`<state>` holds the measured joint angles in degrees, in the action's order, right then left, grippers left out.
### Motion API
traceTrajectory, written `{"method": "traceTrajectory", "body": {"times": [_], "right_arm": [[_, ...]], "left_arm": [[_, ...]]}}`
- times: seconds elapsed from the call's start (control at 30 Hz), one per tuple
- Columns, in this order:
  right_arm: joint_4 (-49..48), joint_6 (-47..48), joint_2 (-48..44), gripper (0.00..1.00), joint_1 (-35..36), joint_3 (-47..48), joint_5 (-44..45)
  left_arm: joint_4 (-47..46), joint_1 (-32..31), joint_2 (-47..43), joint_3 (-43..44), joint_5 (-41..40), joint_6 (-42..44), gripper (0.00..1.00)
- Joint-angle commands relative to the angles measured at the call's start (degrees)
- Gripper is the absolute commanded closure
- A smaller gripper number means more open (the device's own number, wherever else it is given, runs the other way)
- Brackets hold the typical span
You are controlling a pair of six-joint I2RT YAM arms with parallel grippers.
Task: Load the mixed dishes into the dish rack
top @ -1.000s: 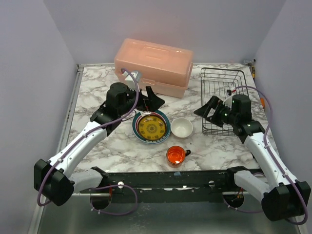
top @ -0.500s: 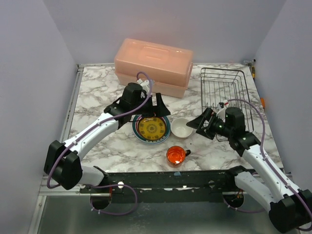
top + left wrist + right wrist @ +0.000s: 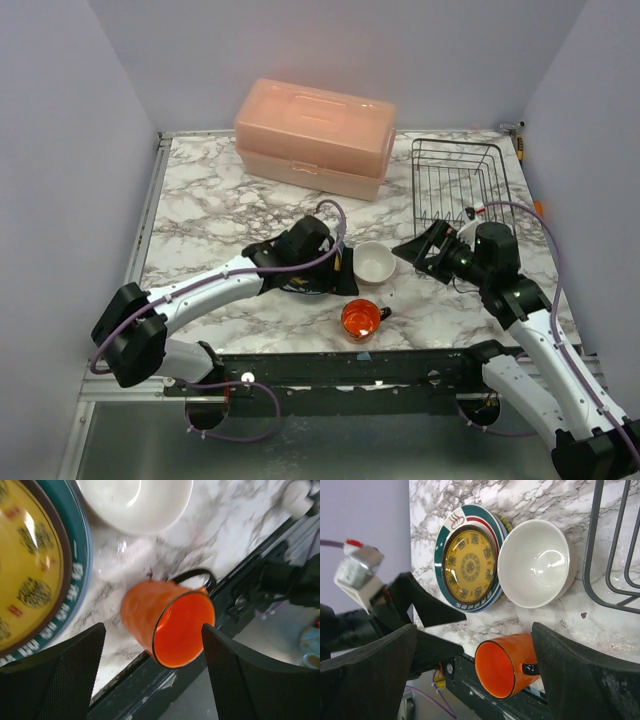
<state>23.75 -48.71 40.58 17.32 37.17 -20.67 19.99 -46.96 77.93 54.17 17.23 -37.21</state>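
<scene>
The left fingers (image 3: pixel 60 680) are closing toward the mug (image 3: pixel 170 627), likely slippery and breakable, best pinched across its wall; the right fingers (image 3: pixel 370 680) are being held apart, empty.

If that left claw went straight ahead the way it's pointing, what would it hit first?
Most likely the small glossy orange mug, framed between the left gripper's open fingers, though depth is unclear.
</scene>
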Motion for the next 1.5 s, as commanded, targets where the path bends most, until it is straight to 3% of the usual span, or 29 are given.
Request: {"method": "traceTrajectory", "body": {"times": [0.0,0.33,0.6,0.97,1.17,1.47], "right_arm": [[1.5,1.6,0.4,0.0,0.3,-0.6,0.0],[3.2,3.2,-0.5,0.0,0.3,-1.6,1.2],[6.4,4.6,-1.7,0.0,0.3,-1.2,6.3],[7.5,5.0,1.3,0.0,0.3,-1.5,8.6],[8.1,5.2,1.7,0.0,0.3,-1.2,9.9],[8.5,4.6,2.2,0.0,0.3,-1.5,11.6]], "left_arm": [[1.1,-6.6,-3.0,-4.6,-13.4,-1.4,0.23],[4.2,-14.6,3.5,-0.8,-24.6,-1.6,0.31],[8.5,-18.3,8.7,2.7,-31.1,-1.0,0.45],[11.0,-20.5,11.8,5.8,-33.2,0.9,0.64],[10.6,-21.5,13.5,6.0,-32.1,0.7,0.7],[13.4,-21.7,13.3,8.5,-34.8,3.9,0.97]]}}
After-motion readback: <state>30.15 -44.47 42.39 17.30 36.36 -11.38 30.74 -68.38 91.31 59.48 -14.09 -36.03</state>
